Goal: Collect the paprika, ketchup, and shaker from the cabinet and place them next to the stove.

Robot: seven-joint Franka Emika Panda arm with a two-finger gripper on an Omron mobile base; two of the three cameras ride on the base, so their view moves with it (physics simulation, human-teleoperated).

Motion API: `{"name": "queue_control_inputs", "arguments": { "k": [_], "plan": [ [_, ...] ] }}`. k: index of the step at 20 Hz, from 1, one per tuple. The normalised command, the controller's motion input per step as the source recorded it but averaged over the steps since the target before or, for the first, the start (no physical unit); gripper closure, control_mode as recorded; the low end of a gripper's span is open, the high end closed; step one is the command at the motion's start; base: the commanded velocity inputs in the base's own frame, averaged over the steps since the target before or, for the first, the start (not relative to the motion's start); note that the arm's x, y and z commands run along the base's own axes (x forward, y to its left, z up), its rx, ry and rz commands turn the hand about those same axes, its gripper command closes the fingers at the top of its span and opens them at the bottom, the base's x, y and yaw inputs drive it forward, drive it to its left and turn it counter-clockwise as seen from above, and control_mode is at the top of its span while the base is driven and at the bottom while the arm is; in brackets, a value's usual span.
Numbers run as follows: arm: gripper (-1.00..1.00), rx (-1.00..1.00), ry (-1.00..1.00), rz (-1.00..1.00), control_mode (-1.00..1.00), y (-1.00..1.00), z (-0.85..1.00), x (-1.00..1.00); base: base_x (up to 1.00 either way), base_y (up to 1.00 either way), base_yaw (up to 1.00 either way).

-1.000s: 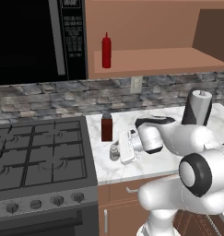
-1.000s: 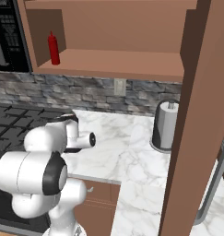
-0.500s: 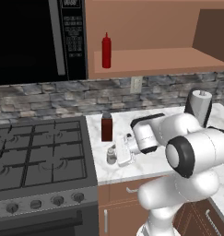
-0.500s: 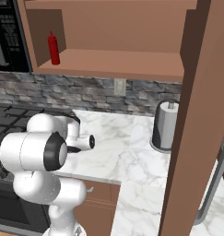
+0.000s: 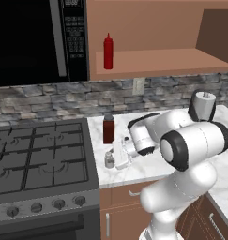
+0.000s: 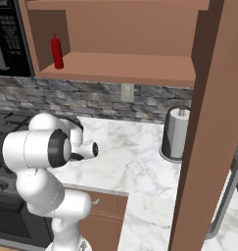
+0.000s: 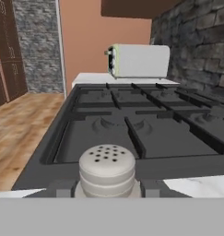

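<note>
On cabinet (image 5: 162, 58), one ketchup (image 5: 108, 51); below, one shaker (image 7: 107, 169).

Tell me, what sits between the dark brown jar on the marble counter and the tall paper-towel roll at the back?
In the left base view, the robot's white arm crosses between the squarish brown jar and the paper-towel roll.

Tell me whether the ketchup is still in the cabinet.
In. The ketchup stands upright on the cabinet shelf; paprika and shaker are on the counter.

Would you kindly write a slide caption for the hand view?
Gripper shut on the shaker at the stove's edge, a toaster beyond.
</note>
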Motion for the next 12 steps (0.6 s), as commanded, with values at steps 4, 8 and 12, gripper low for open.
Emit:
{"name": "queue_control_inputs", "arguments": {
  "k": [4, 8, 12],
  "plan": [
    [1.0, 0.0, 0.0, 0.0, -1.0, 0.17, -0.21, 0.0, 0.0, 0.0, 0.0],
    [1.0, 0.0, 0.0, 0.0, -1.0, 0.17, -0.26, 0.0, 0.0, 0.0, 0.0],
    [1.0, 0.0, 0.0, 0.0, -1.0, 0.19, -0.28, 0.0, 0.0, 0.0, 0.0]
  ]
}}
